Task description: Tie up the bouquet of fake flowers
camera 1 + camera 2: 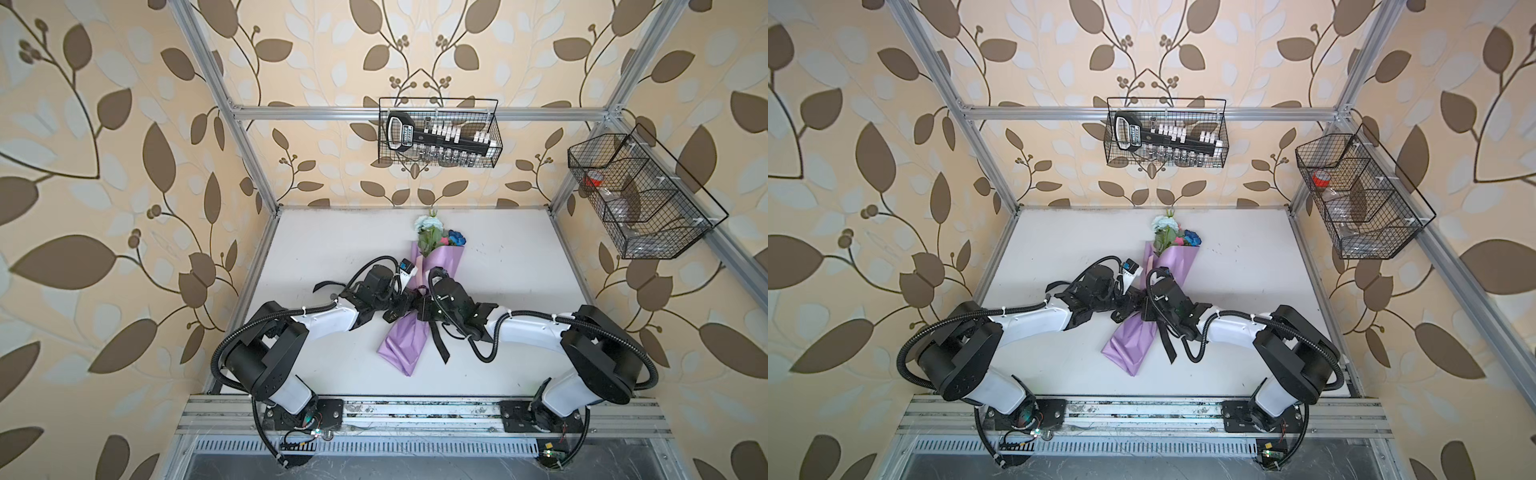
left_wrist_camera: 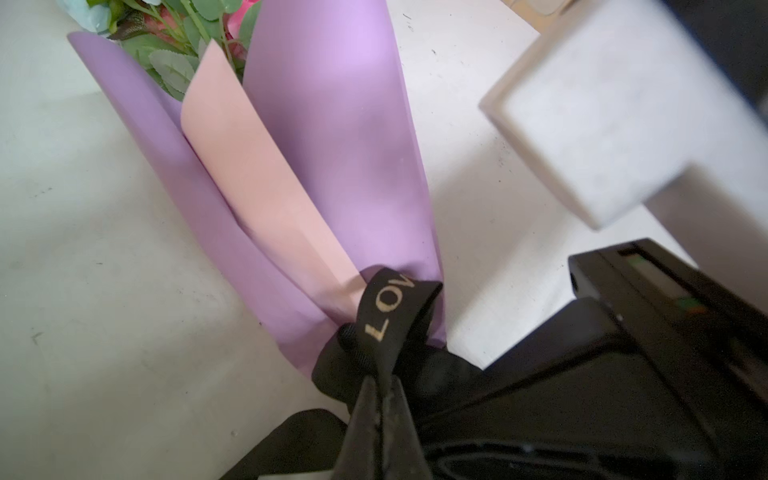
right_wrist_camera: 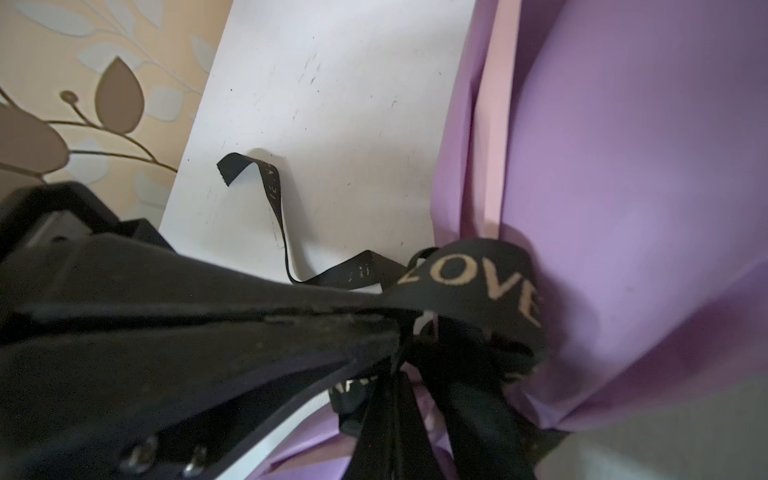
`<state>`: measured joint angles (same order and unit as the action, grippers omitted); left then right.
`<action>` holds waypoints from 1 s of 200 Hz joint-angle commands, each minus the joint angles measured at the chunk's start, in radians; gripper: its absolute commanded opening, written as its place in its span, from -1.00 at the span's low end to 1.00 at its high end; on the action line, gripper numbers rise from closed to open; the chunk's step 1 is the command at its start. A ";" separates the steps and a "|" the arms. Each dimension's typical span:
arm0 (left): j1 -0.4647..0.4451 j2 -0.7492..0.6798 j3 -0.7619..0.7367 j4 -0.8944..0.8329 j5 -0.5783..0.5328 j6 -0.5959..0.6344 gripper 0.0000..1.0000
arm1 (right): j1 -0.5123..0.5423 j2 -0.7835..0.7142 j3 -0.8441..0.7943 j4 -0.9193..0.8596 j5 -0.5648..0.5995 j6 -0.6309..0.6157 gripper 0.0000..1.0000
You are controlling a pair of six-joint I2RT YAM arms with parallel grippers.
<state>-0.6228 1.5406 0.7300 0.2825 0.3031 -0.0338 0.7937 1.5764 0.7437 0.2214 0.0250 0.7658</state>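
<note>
The left end effector (image 2: 380, 388) is pinching one loop of the black ribbon (image 2: 390, 307). The right end effector (image 3: 397, 328) is clamped on another loop, at the waist of the bouquet of fake flowers (image 1: 436, 257). The bouquet lies in the middle of the worktop (image 1: 332, 249), blooms far. The ribbon already wraps the paper, and the bow seems to need only tightening. The far wire basket (image 1: 492, 156) holds a black rack (image 1: 440, 137). The right wire basket (image 1: 648, 241) holds something red (image 1: 593, 179).

Gold LOVE on the black ribbon (image 3: 469, 282) round the bouquet of fake flowers (image 3: 623, 166), clear from the right wrist; left wrist catches just LOV there; a top view gives VE; label on the black handle (image 1: 398, 134) in the wire basket (image 1: 436, 99), too small to read.
</note>
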 commanded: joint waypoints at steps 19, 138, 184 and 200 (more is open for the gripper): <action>-0.008 -0.023 -0.017 0.031 0.013 -0.008 -1.00 | -0.026 0.007 -0.007 -0.003 0.052 -0.013 -1.00; -0.009 -0.029 -0.002 0.039 0.048 -0.038 -1.00 | -0.028 0.068 0.028 0.075 0.020 -0.060 -1.00; -0.012 -0.052 -0.022 0.036 0.054 -0.040 -1.00 | -0.024 0.082 0.039 0.114 0.028 -0.077 -1.00; -0.012 -0.066 -0.031 0.037 0.055 -0.044 -1.00 | -0.030 0.096 0.059 0.104 0.043 -0.083 -1.00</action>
<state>-0.6235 1.5368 0.7136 0.2840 0.3328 -0.0639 0.7654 1.6428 0.7567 0.3038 0.0555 0.7090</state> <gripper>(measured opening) 0.047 0.049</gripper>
